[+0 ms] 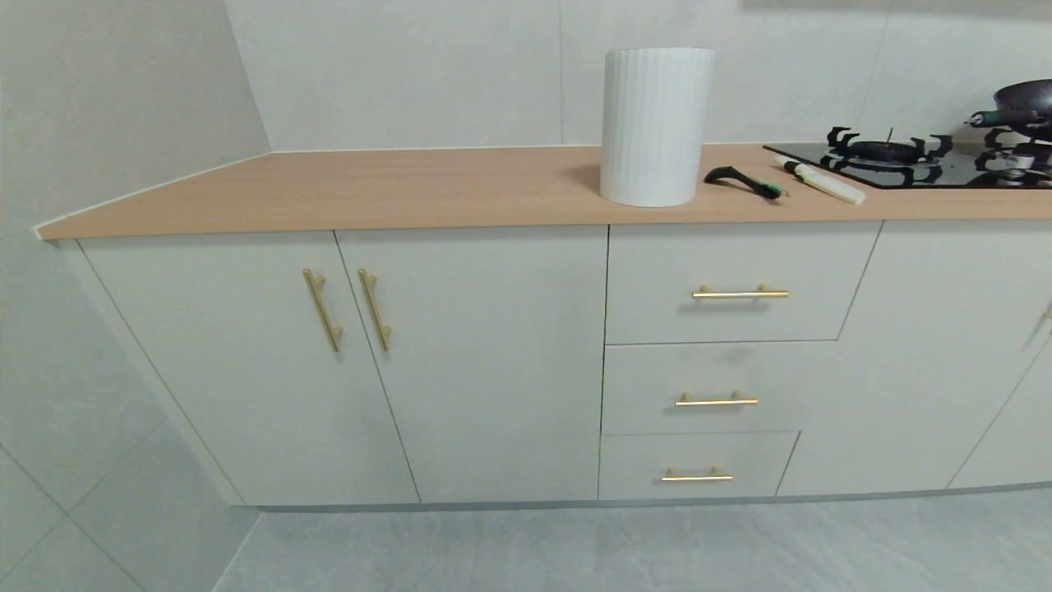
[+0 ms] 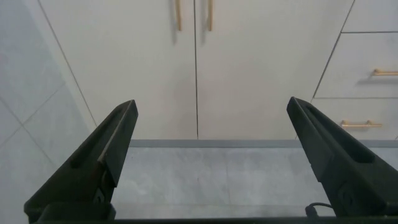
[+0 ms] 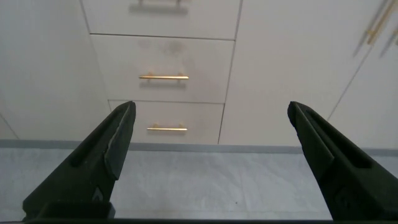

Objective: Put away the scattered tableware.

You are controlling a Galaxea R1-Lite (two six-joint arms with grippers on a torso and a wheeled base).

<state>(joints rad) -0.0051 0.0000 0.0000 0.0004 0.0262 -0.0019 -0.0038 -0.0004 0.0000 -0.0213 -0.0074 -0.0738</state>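
White ribbed canister [image 1: 655, 123]; wood-grain countertop [image 1: 370, 189]; pale grey cabinets [image 1: 493, 353] w/ gold handles [image 1: 740, 293]; black hob [image 1: 953, 173]; black-green utensil [image 1: 744, 181]; cream knife [image 1: 822, 182].

counter [image 1: 370, 189]: canister [image 1: 655, 123] left | peeler [image 1: 742, 180], knife [image 1: 823, 182] between | stove [image 1: 904, 164] right | 3 drawers [image 1: 715, 382] below canister

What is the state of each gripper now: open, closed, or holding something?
Left gripper: open, holding nothing.
Right gripper: open, holding nothing.

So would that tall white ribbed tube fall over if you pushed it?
Likely, if pushed high: the tall white ribbed cylinder stands upright on the wooden countertop, taller than wide. Its ribs might keep it from slipping.
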